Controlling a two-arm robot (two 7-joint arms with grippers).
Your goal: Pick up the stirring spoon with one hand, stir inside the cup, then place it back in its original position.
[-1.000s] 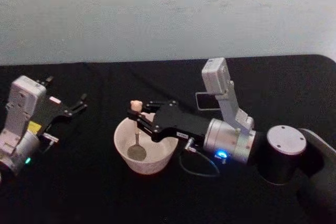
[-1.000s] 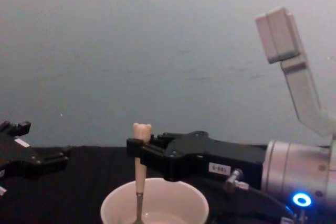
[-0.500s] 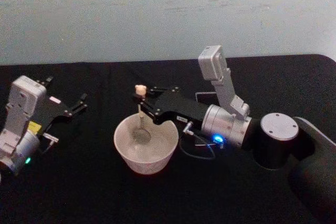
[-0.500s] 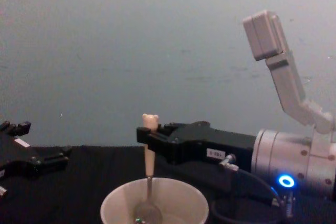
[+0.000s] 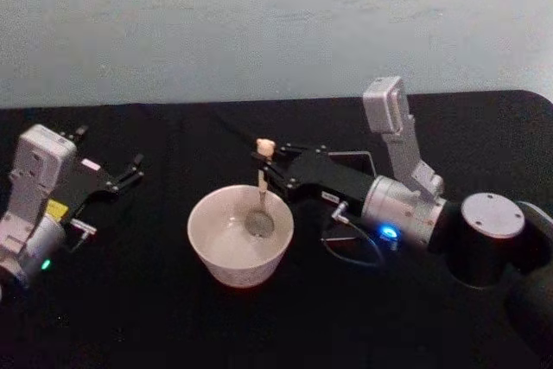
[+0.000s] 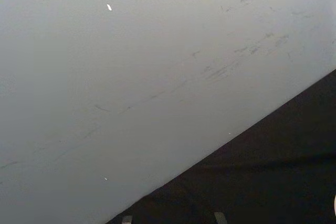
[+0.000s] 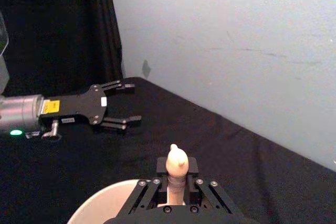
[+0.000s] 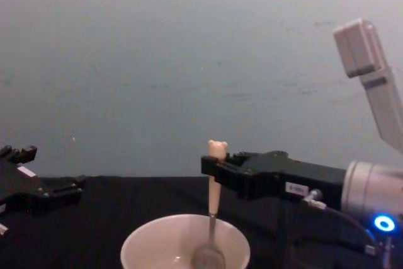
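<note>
— Where is the spoon sitting at this moment?

— The stirring spoon [image 5: 261, 189] is standing upright between the jaws of the right gripper [image 5: 264, 162]. They are pinching its wooden handle just under the bear head. The metal end is hanging below the jaws and dipping into the cup [image 5: 232, 270], on the side nearest that gripper.

— How is it going to handle?

— I am judging it light and stiff, but slim and smooth. It may be twisting or slipping in the pinch if its tip is dragging along the cup wall. Taking hold on the wood, as now, is looking right, since the thin metal stem would be offering less to grip.

— And the other arm?

— The left gripper [image 7: 134, 103] is resting well off to the far side of the cup, with its jaws spread wide and carrying nothing.

— What are you counting?

— One spoon, one cup and two grippers.
</note>
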